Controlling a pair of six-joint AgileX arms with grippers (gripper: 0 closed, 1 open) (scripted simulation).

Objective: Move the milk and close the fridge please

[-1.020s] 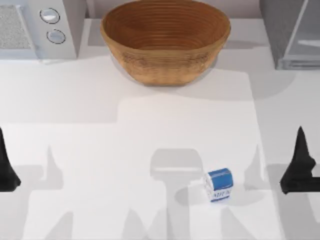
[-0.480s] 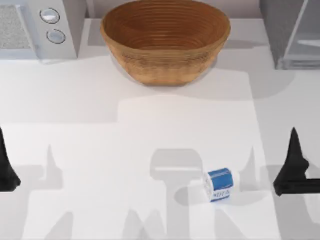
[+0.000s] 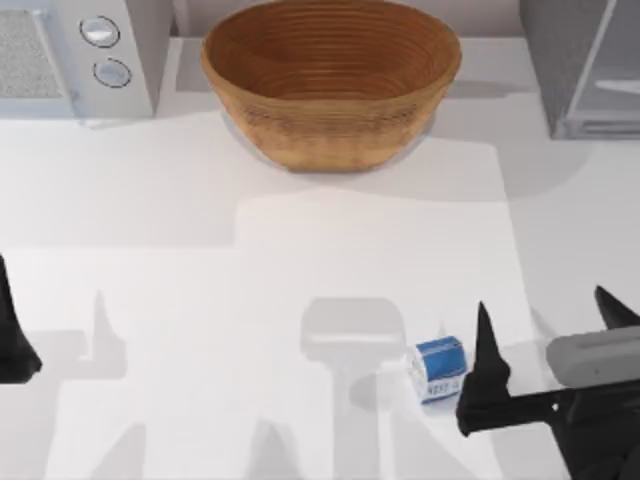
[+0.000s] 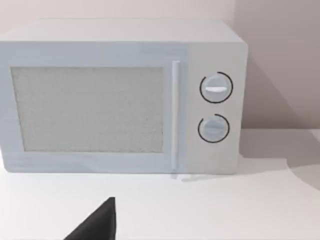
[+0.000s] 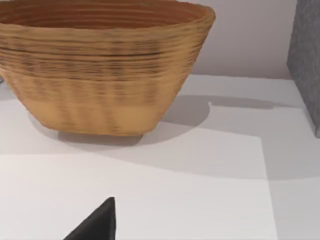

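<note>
Top view: the milk [image 3: 438, 368] stands on the white surface [image 3: 300, 280] at the near right, well apart from the woven bowl [image 3: 330, 80] at the far middle. My right gripper [image 3: 545, 345] sits just right of the carton, its dark fingers [image 3: 488, 365] spread apart, one just beside the carton's right side. The fridge [image 3: 585, 65] stands at the far right corner, the white microwave [image 3: 75, 55] at the far left. My left gripper [image 3: 12, 335] is parked at the near left edge; whether it is apart or together I cannot tell.

Left wrist view: the microwave faces the camera, door and two knobs visible, a dark fingertip [image 4: 97, 225] low in the frame.

Right wrist view: the bowl sits ahead on the surface, with the fridge's speckled edge at the side.
</note>
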